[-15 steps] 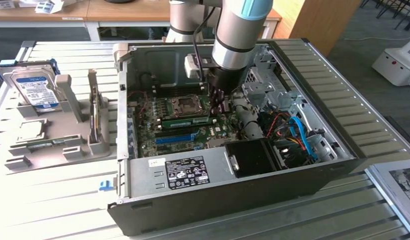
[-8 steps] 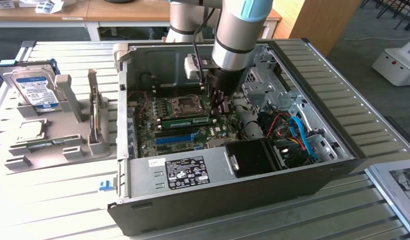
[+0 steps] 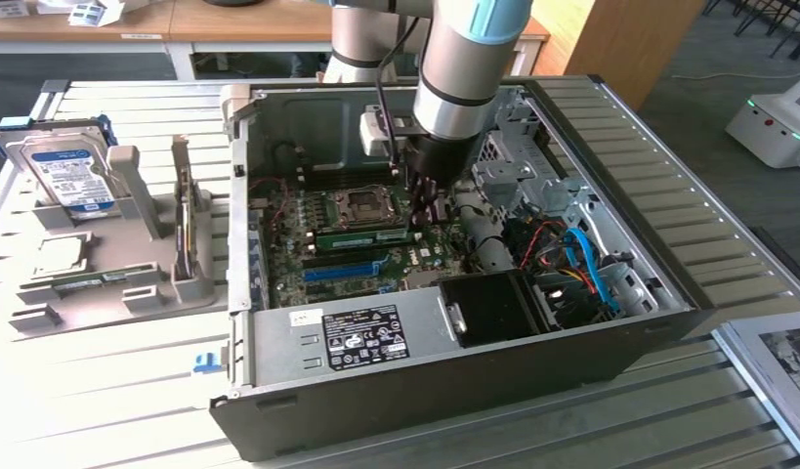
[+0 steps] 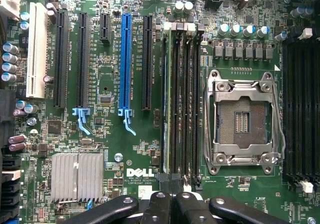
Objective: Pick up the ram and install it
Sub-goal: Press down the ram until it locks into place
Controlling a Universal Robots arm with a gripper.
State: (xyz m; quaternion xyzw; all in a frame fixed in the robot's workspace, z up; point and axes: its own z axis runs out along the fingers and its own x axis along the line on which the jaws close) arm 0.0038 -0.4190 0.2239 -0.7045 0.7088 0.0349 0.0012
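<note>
Gripper (image 3: 421,200) above seated ram (image 3: 363,235), CPU socket (image 3: 365,203) beside, blue slot (image 3: 337,271) near

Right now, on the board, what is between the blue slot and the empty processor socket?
In the wrist view, one black slot and a bank of memory slots lie between the blue slot and the processor socket; the ram sits there.

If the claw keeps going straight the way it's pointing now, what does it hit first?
Most likely the bank of black memory slots beside the CPU socket. The claw points straight at the motherboard there. Depth is hard to judge.
</note>
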